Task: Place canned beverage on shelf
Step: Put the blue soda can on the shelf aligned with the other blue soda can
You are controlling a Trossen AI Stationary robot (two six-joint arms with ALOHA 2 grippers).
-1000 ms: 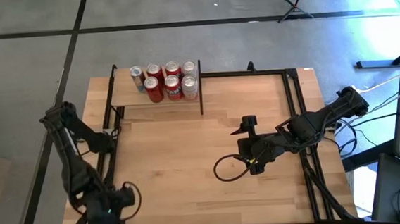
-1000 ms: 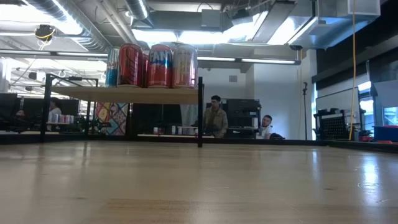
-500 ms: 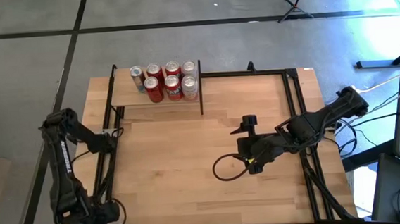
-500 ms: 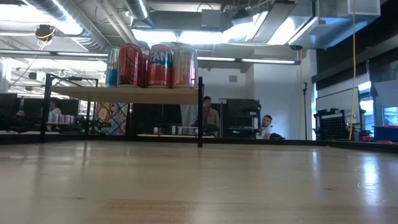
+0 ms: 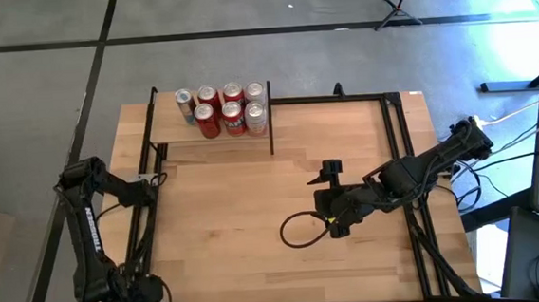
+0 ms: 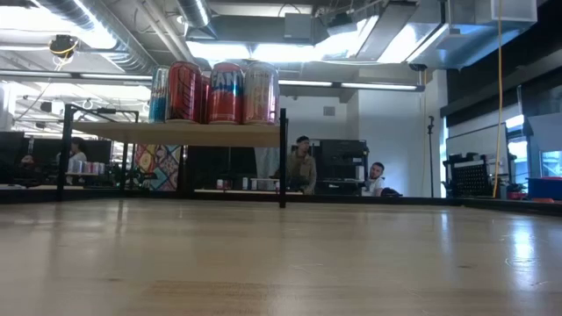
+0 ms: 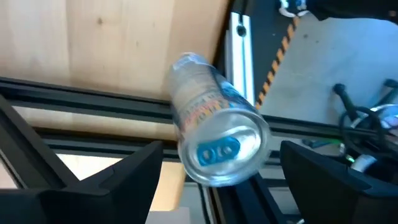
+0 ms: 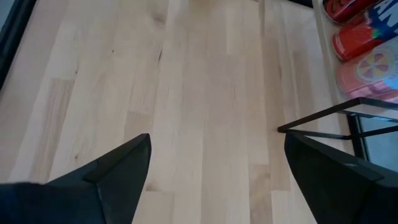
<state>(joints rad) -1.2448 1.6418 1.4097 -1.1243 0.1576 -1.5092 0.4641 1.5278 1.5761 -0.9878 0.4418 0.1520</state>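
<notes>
Beyond the pale wooden tabletop (image 6: 281, 263) lies an open workshop with a white far wall (image 6: 386, 132), long bright ceiling light strips (image 6: 219, 48) and exposed silver ducts (image 6: 105, 26) overhead. Two people (image 6: 303, 167) are at dark desks with black monitors (image 6: 338, 162) far across the room, and a yellow cable (image 6: 501, 96) hangs down on the right. From above, the floor is smooth grey concrete (image 5: 46, 81) crossed by dark lines.

two people (image 6: 301, 167) stand and sit at desks beyond the wooden table (image 5: 246, 219), near dark monitors (image 6: 342, 158).
</notes>
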